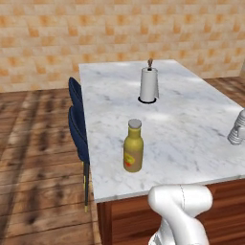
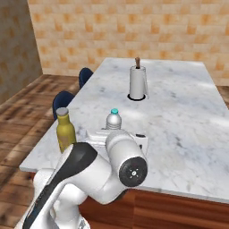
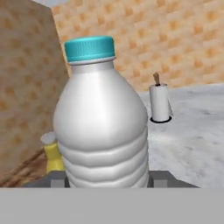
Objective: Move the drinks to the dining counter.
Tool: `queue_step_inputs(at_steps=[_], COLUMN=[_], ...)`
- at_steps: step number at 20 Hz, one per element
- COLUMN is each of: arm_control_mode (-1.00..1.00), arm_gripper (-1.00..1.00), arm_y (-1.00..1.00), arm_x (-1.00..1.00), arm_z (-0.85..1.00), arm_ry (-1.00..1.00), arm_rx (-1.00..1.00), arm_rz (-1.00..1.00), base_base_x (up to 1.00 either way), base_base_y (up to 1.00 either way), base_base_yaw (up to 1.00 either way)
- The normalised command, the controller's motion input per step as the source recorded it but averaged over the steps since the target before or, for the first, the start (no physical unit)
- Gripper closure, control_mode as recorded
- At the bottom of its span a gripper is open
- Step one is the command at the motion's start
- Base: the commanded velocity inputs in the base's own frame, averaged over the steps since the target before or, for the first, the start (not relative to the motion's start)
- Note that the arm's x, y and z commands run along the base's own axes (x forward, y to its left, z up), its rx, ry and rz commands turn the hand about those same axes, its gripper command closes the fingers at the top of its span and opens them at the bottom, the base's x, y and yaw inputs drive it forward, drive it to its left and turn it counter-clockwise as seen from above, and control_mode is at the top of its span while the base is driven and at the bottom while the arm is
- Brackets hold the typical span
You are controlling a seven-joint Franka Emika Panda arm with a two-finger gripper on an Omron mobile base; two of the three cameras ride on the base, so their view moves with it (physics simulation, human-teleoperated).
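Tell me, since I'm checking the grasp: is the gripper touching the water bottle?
Touching. In the hand view the water bottle sits squarely in the gripper, a finger tip pressed against each side of its ribbed part.

White-grey marbled surface (image 1: 191, 124) on dark wood base, amber-yellow bottle (image 1: 133, 148) with grey cap and yellow-red label, clear ribbed water bottle (image 3: 103, 127) with blue-teal cap, white paper towel roll (image 1: 149, 84), dark blue stools (image 1: 79, 129), orange-tan tiled wall (image 1: 119, 28), brown plank floor (image 1: 38, 167)
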Motion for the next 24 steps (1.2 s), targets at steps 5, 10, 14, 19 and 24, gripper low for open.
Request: queue_step_inputs(at_steps=[5, 10, 14, 19, 24], arm_control_mode=[-1.00, -1.00, -1.00, -1.00, -1.00], arm_gripper=[1.00, 1.00, 1.00, 1.00, 1.00], arm_y=[0.01, 0.18, 0.09, 0.02, 0.00], arm_x=[0.02, 0.32, 0.56, 0.44, 0.33], arm_z=[0.00, 0.00, 0.01, -0.31, -0.35], arm_ry=[-0.31, 0.22, 0.26, 0.01, -0.04], arm_rx=[-0.22, -0.04, -0.03, 0.01, 0.00], arm_rz=[0.30, 0.04, 0.02, 0.08, 0.09], base_base_x=[0.00, 0.00, 0.00, 0.00, 0.00], base_base_y=[0.00, 0.00, 0.00, 0.00, 0.00], base_base_yaw=[0.00, 0.00, 0.00, 0.00, 0.00])
